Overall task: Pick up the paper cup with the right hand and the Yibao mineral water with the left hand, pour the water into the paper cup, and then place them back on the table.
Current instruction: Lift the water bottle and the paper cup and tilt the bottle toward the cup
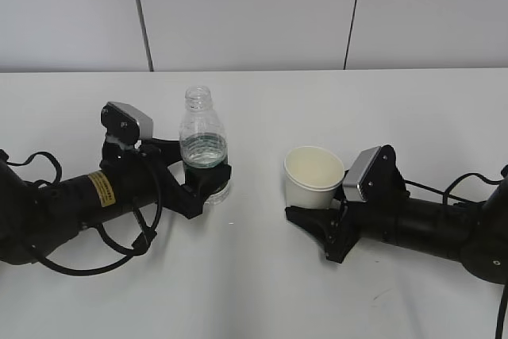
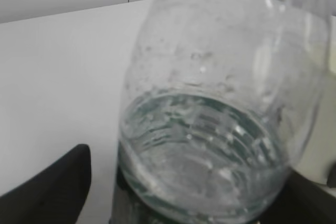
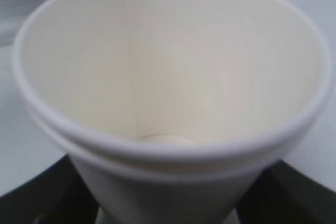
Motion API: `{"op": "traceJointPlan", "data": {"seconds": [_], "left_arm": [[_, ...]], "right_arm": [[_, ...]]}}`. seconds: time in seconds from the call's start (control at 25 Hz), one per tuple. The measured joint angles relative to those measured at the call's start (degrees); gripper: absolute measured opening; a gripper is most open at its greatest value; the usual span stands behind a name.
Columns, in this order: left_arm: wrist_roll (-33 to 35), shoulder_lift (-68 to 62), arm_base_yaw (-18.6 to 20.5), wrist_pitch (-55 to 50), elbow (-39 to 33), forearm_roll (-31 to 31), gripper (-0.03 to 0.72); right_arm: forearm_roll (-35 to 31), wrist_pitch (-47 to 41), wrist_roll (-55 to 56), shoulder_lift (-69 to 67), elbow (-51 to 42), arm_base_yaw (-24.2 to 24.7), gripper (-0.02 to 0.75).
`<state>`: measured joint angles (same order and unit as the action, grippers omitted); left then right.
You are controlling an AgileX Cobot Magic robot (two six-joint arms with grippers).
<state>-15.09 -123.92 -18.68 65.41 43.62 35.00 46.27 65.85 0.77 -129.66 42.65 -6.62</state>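
Note:
The Yibao mineral water [image 1: 203,136] stands upright left of centre, capless and about half full, its base down at the table [image 1: 254,283]. My left gripper [image 1: 215,179] is open around its green-labelled lower body, one finger in front and one behind. In the left wrist view the bottle [image 2: 210,103] fills the frame, with a black finger [image 2: 52,182] at its left. The paper cup [image 1: 314,176] stands right of centre, with the cream inside showing. My right gripper [image 1: 305,198] is shut on its lower wall. Up close the cup [image 3: 168,77] hides part of the fingers.
A white table runs back to a pale panelled wall [image 1: 254,13]. The two arms lie low along the table, left arm [image 1: 87,196] and right arm [image 1: 429,228], with loose black cables [image 1: 119,252] beside them. A bare strip of table separates bottle and cup.

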Motion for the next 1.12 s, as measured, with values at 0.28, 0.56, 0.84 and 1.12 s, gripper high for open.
{"op": "traceJointPlan", "data": {"seconds": [0.28,0.56,0.84,1.12], "left_arm": [[0.0,0.0,0.0,0.0,0.0,-0.39,0.522],[0.0,0.0,0.0,0.0,0.0,-1.32,0.431],[0.0,0.0,0.0,-0.05,0.0,-2.43,0.379],[4.58,1.48,0.0,-1.86,0.0,-2.25,0.37]], "right_arm": [[0.0,0.0,0.0,0.0,0.0,0.0,0.524],[0.0,0.0,0.0,0.0,0.0,0.0,0.523],[2.34,0.0,0.12,0.0,0.12,0.0,0.523],[8.33,0.0,6.66,2.09,1.03,0.0,0.523]]}}
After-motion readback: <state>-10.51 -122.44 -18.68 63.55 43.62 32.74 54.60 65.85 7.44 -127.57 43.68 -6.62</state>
